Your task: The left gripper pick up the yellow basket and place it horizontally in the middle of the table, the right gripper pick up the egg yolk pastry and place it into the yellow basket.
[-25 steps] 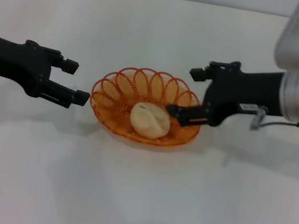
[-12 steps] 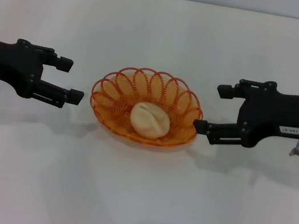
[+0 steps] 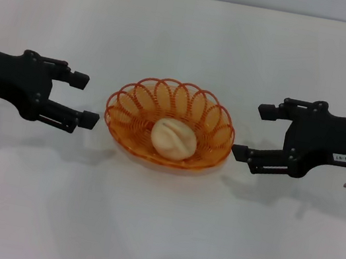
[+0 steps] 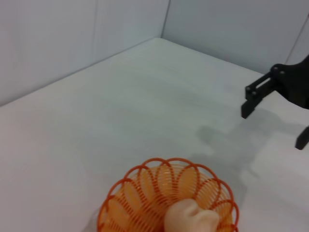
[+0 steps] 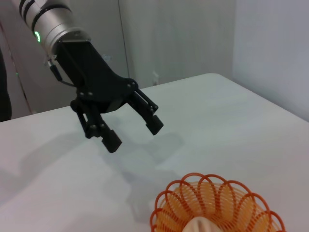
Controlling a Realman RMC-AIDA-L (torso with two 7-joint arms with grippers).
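Pastry (image 3: 173, 138) sitting in basket (image 3: 139, 100) on tabletop (image 3: 154, 233), between left gripper (image 3: 83, 97) and right gripper (image 3: 254, 131), fingers spread, touching nothing.

Head view looks down frontally; both wrist views face inward, sharing the yellow basket (image 3: 168, 131).

We've got the black two-finger left gripper (image 3: 85, 97) reaching in level from the left edge on its black arm, fingers spread apart and holding nothing. Opposite it, the black two-finger right gripper (image 3: 253, 130) comes in from the right edge on a black arm with a small white label, fingers parted too, also empty-handed.
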